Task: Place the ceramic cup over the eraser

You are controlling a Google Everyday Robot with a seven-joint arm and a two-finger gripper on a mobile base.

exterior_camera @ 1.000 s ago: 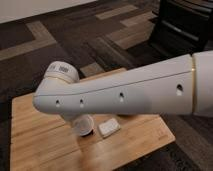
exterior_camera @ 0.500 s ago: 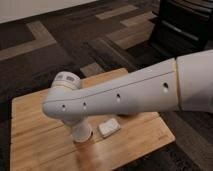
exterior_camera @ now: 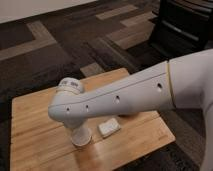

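Jaws are hidden behind the arm's elbow housing, yet they read as fully closed, and the ceramic cup [exterior_camera: 80, 136] hanging directly beneath the wrist suggests they are clamped on it. The gripper [exterior_camera: 76, 125] sits at about 7 o'clock on the wooden table [exterior_camera: 35, 130], just above the cup.

Step in hand, as judged: lowering the inverted cup beside the eraser. The eraser can be seen; it lies to the right of the cup. To do this well, the cup should descend straight, mouth level, so the rim meets the wood all round. Release should wait until the rim is seated; opening early could tip the cup or nudge the block beside it.

Cup appearance: plain white, tapered, no handle, standing upright in line with the wrist, its lower end at or just above the boards. A white rectangular block [exterior_camera: 108, 127] lies just beside it at 3 o'clock, apart from it.
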